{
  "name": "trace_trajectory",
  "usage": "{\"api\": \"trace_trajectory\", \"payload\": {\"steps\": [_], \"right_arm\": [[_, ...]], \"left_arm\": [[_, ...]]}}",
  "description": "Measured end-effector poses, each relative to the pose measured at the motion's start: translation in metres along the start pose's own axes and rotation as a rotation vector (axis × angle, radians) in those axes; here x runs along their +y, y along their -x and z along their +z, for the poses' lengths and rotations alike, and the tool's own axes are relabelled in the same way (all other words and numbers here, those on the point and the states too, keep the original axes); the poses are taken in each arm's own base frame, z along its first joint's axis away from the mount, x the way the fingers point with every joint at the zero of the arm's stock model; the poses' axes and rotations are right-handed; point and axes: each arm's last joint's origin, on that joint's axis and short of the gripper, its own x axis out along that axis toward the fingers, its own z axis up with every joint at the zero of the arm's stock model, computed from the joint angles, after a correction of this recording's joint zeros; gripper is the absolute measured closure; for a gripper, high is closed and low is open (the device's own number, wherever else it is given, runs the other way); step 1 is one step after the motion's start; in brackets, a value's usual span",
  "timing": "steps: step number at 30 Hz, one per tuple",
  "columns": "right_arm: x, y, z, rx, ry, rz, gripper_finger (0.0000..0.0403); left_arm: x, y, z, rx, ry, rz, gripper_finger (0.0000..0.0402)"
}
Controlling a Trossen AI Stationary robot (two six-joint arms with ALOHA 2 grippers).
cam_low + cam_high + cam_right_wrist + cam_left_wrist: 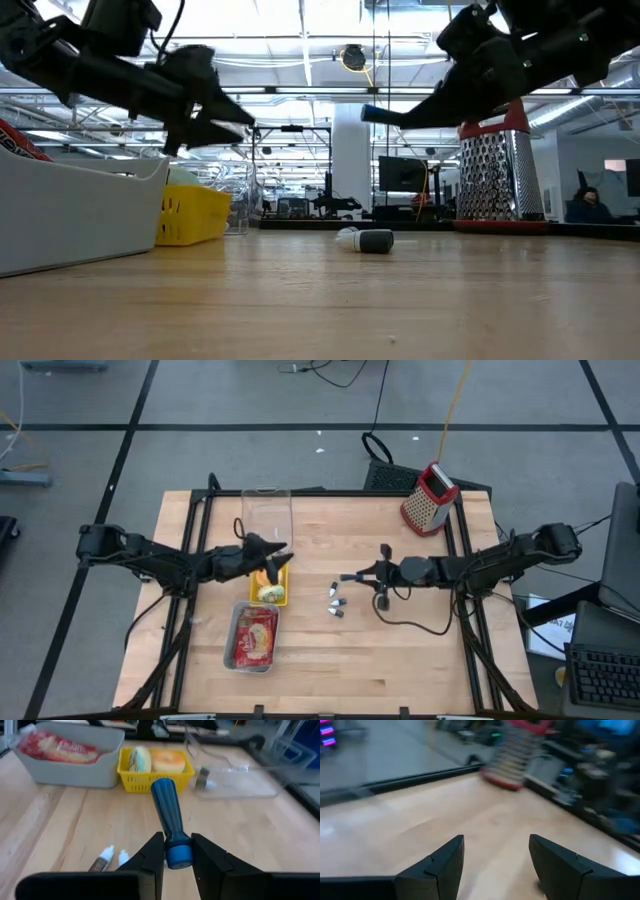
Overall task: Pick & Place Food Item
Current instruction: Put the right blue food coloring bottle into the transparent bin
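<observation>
My right gripper (177, 845) hangs above the table's middle (352, 577), shut on a blue tube (167, 815). The tube's free end (372, 113) points toward the table's left. A yellow basket (125, 775) holds a pale yellow-green food piece (140, 759) and an orange one (167, 761). My left gripper (496, 865) is open above the basket's far end (283, 552), with nothing between its fingers. A grey tray (236, 622) near the basket holds a red packet (55, 747). My right gripper pinches the blue tube's ribbed cap end (178, 856) between its two fingers. The fingers come about level from the table's right. The tube sticks out ahead of them, along their line, lifted clear of the table.
Several small vials (335, 600) lie on the wood below and ahead of my right gripper. A clear box (266, 510) stands at the far edge behind the basket. A red-topped grater (430, 498) stands at the far right. The near half of the table is mostly bare wood, with the grey tray on its left.
</observation>
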Motion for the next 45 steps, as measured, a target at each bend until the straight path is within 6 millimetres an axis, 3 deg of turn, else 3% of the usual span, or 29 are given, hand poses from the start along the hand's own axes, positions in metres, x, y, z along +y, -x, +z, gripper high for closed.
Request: {"api": "trace_trajectory", "payload": {"steps": [15,26,34,45], "right_arm": [[0.001,0.001,0.001,-0.005,-0.062,0.079,0.0333],[0.004,0.001,0.006,-0.059,-0.067,0.162,0.0335],[0.005,0.002,0.008,-0.074,-0.068,0.17,0.0338],[0.009,0.003,0.01,-0.101,-0.049,0.202,0.0337]], "left_arm": [[-0.079,0.003,0.016,-0.083,-0.42,-0.376,0.0176],[-0.124,-0.034,0.005,-0.018,-0.425,-0.431,0.0176],[-0.141,-0.064,-0.006,-0.011,-0.517,-0.419,0.0176],[-0.136,-0.089,-0.011,0.005,-0.486,-0.367,0.0176]]}}
